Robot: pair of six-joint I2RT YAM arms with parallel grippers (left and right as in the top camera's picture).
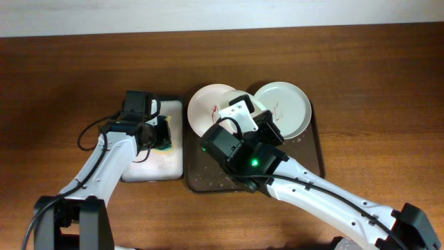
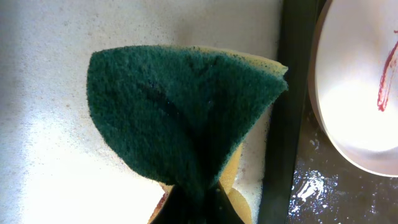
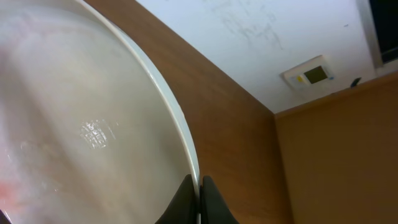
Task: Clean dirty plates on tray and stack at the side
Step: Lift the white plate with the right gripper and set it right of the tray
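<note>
Three white plates with red smears are at the dark tray. My right gripper is shut on the rim of the middle plate, which it holds tilted over the tray; the plate fills the left half of the right wrist view. Another plate lies at the tray's back right. My left gripper is shut on a green and yellow sponge, folded in the jaws, over the white foamy mat left of the tray. The left plate's edge shows in the left wrist view.
The white mat sits against the tray's left edge. The tray floor is wet with specks. Brown wooden table lies all around. A black cable loops by the left arm.
</note>
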